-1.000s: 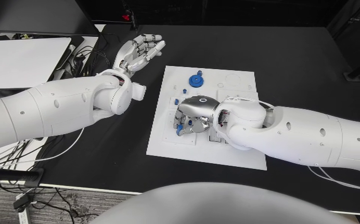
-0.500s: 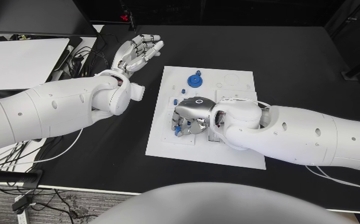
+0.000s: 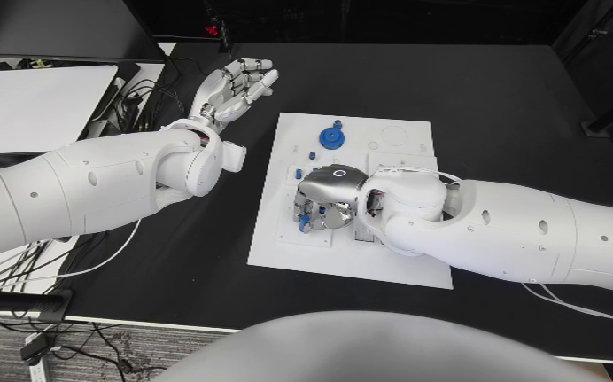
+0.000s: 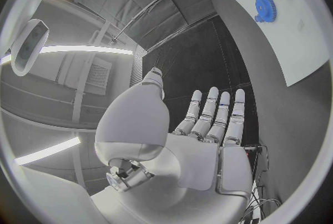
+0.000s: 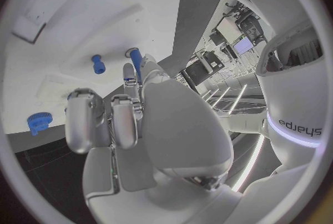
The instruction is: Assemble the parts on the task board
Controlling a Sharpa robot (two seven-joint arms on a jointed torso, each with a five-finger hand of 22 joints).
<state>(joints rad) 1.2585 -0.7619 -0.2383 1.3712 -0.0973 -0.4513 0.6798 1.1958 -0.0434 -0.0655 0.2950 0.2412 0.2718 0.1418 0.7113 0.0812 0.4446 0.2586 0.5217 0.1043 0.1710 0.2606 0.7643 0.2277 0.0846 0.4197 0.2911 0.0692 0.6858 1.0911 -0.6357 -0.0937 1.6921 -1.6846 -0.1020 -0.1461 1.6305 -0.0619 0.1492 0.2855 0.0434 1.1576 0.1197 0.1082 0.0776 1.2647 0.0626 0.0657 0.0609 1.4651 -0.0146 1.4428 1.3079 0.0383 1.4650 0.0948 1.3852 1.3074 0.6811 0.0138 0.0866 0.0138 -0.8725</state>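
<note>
Fingers of the left hand point(image 3: 237, 83) are spread and hold nothing; from the head camera it hovers over the black table point(image 3: 485, 98), just off the far left corner of the task board point(image 3: 384, 262). The right hand point(image 3: 326, 200) sits low over the board's left middle, fingers curled down among small blue pegs point(image 3: 304, 221). A blue gear point(image 3: 333, 138) stands near the board's far edge.

At the left wrist, the left hand point(image 4: 208, 129) shows a flat open palm, with the blue gear point(image 4: 263, 7) well apart on the board.

At the right wrist, the right hand point(image 5: 132, 124) has a blue peg point(image 5: 136, 60) at its fingertips point(image 5: 128, 75); whether it is actually pinched I cannot tell. Another blue peg point(image 5: 97, 64) lies beside it.

Judging by this, a peg pickup is in hand; next calls for a firm pinch and a lift toward its hole.
</note>
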